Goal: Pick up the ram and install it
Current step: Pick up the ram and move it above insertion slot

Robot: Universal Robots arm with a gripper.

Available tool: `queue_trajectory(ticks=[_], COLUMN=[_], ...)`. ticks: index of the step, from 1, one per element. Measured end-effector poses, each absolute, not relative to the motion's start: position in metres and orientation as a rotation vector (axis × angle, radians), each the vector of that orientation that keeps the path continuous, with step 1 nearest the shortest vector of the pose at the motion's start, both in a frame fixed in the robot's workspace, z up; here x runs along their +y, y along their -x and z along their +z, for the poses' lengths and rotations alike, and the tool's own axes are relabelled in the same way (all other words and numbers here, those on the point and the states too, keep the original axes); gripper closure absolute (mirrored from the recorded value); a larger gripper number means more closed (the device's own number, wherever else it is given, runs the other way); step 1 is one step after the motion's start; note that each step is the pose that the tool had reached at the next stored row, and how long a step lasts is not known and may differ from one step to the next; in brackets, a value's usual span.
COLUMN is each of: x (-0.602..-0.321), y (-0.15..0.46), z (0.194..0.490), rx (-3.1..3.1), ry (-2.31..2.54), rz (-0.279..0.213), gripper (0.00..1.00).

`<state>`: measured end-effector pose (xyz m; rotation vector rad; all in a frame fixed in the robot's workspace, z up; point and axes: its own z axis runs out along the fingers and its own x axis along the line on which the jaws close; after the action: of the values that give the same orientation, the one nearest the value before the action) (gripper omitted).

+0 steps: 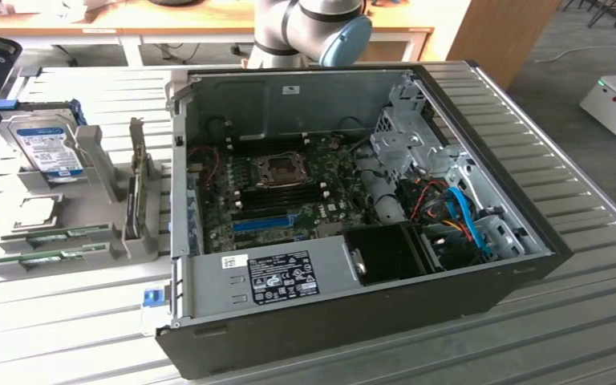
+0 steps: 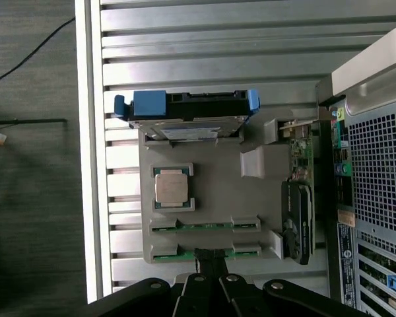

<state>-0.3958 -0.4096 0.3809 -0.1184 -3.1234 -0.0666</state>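
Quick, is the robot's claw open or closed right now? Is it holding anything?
Gripper: closed, holding nothing; the ram sticks lie in their gray holder.

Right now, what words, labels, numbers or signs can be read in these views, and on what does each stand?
None can be read.
White label on the metal cover inside the computer case: print and symbols, too small to read.
Blue label on the hard drive: blurred.
White sticker on the case's rear: too small to read.
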Motion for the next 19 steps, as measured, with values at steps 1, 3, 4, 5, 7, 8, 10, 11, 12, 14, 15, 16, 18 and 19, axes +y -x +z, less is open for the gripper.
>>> queue_trajectory(ticks=[1, 3, 4, 5, 7, 8, 10, 11, 12, 14, 15, 16, 18, 19], x=[-0.4096, -0.4097, -0.4096, -0.4096, -0.4096, -0.4096, -0.4096, -0.4096, -0.4096, -0.4096, -0.4096, -0.4096, -0.4096, -0.4096], y=[0.3958, 0.3958, 0.3958, 0.3958, 0.3958, 0.3958, 0.3958, 0.3958, 0.3958, 0.3958, 0.3958, 0.3958, 0.3958, 0.3958], z=[0.3809, 0.3809, 0.3809, 0.3809, 0.3809, 0.3809, 0.3809, 0.3809, 0.3809, 0.3809, 0.3809, 0.3809, 0.3809, 0.3809], rx=[-3.123, -3.124, -3.124, -3.124, -3.124, -3.124, -3.124, -3.124, -3.124, -3.124, -3.124, -3.124, -3.124, -3.124], ry=[0.118, 0.114, 0.11, 0.106, 0.096, 0.089, 0.073, 0.067, 0.059, 0.041, 0.031, 0.022, 0.01, 0.004], rz=[-0.067, -0.067, -0.066, -0.066, -0.066, -0.066, -0.066, -0.066, -0.066, -0.066, -0.066, -0.066, -0.066, -0.066], gripper=[0.89, 0.89, 0.89, 0.89, 0.89, 0.89, 0.89, 0.89, 0.89, 0.89, 0.89, 0.89, 0.89, 0.89])
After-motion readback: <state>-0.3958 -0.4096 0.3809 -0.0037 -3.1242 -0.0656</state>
